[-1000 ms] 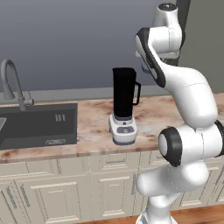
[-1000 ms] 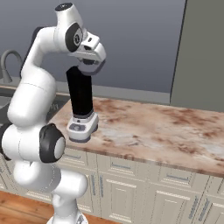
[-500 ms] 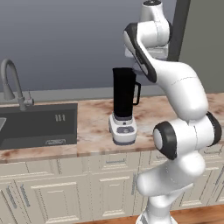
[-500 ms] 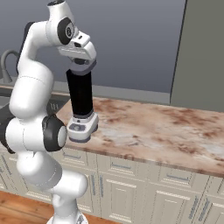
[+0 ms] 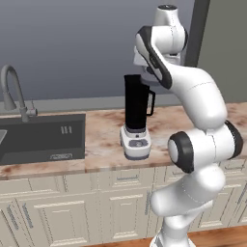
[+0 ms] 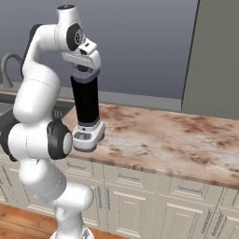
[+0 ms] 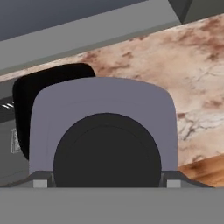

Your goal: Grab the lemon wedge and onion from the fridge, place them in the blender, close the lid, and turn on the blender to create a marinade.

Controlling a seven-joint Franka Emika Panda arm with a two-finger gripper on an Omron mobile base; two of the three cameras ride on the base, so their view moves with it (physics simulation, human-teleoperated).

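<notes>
From the left base view, the blender (image 5: 137, 117) is standing on the marbled counter (image 5: 103, 140), just right of the dark sink (image 5: 41, 137), its tall black jug on a squat white base. The arm is arching over it, with the gripper (image 5: 147, 71) hanging just above the jug's top.

From the right base view, the gripper (image 6: 85, 69) is sitting right over the jug mouth of the blender (image 6: 87, 112); the grey fridge (image 6: 214, 56) is rising at the far right, shut.

In the hand view, the lid (image 7: 105, 135) is filling the foreground, a grey rounded piece with a dark disc at its centre. The jaws are closed on it, holding it. It looks light, rigid and smooth, so I'm gripping it by the dark disc at its centre.
</notes>
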